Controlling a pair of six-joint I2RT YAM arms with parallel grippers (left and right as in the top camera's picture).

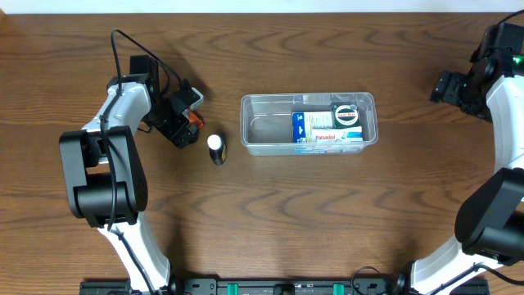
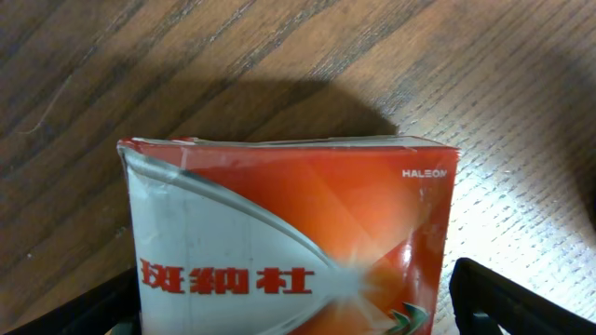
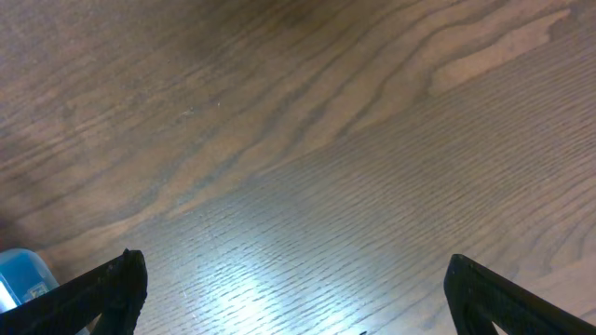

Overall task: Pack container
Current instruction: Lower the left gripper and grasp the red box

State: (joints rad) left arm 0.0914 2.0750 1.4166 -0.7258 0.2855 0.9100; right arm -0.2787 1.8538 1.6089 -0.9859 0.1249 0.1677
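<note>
The clear plastic container [image 1: 262, 123] stands at the table's middle. Its right half holds a blue and white carton [image 1: 326, 129] and a dark green round-topped item [image 1: 345, 113]. My left gripper [image 1: 185, 124] is to the left of the container, its fingers on either side of a small red and white box [image 2: 289, 242]. In the left wrist view a thin strip of table shows between the box and the right finger. My right gripper [image 1: 446, 87] is open and empty at the far right, over bare wood [image 3: 298, 307].
A small dark bottle with a white cap [image 1: 215, 148] stands between the left gripper and the container. A blue object [image 3: 19, 274] shows at the left edge of the right wrist view.
</note>
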